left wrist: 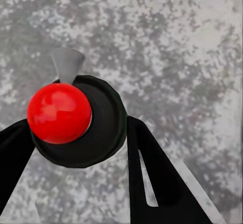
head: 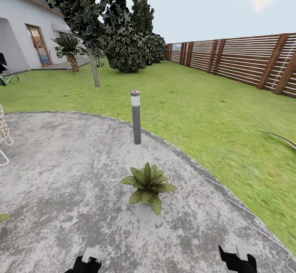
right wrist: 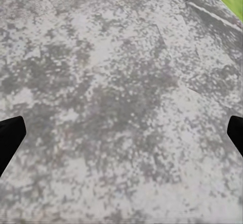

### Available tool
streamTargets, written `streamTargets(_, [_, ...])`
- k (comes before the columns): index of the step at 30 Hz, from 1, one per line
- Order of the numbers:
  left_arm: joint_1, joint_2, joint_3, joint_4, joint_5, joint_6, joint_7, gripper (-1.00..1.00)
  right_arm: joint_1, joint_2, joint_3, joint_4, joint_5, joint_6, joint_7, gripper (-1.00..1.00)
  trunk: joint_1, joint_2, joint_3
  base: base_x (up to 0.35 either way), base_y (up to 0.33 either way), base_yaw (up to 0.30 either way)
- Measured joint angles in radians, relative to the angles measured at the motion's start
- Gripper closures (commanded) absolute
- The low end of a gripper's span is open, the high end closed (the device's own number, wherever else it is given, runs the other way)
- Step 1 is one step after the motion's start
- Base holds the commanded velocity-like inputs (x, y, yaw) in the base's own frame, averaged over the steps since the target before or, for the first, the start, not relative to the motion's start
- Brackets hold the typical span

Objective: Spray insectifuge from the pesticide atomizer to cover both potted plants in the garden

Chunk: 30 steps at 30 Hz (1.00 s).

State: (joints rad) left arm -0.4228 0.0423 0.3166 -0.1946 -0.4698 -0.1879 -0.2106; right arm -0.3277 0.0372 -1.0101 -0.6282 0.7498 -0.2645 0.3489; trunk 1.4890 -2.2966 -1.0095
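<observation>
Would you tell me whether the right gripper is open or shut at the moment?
Open. In the right wrist view the gripper has its two dark fingers at opposite edges, with bare patio between them and nothing held.

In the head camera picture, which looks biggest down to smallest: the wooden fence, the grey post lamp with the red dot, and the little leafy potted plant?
As they look in the head view:
1. Wooden fence, widest by far, though distant.
2. Grey post lamp and potted plant: the lamp is taller, the plant wider and nearer the camera, so I would not rank these two.
</observation>
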Motion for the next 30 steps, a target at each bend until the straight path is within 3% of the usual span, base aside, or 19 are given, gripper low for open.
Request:
streamTargets(4, [0.000,0.005,-0.001,0.001,0.026,-0.002,-0.009,1.00,0.001,0.001,-0.003,0.001,-0.001,0.001,0.000,-1.00,0.000,0.000,0.000,0.000,0.000,0.000])
streamTargets(12, [0.002,0.010,-0.003,0.001,0.030,-0.003,-0.013,1.00,0.001,0.002,-0.005,0.001,-0.008,0.001,-0.003,-1.00,0.000,0.000,0.000,-0.009,0.000,0.178])
streamTargets(17, [0.003,0.009,-0.003,0.000,0.030,-0.005,-0.011,1.00,0.001,0.003,-0.005,0.002,-0.008,0.001,-0.003,-1.00,0.001,0.000,0.000,-0.245,0.049,0.274])
streamTargets(23, [0.020,0.009,-0.001,-0.001,0.030,-0.056,-0.005,1.00,0.001,0.003,-0.005,0.003,-0.008,0.001,-0.004,-1.00,0.000,0.000,0.000,-0.259,0.198,0.276])
streamTargets(30, [0.022,0.010,0.000,-0.002,0.036,-0.064,-0.001,1.00,0.001,0.003,-0.005,0.003,-0.008,0.001,-0.004,-1.00,0.000,0.000,0.000,-0.082,0.288,0.276])
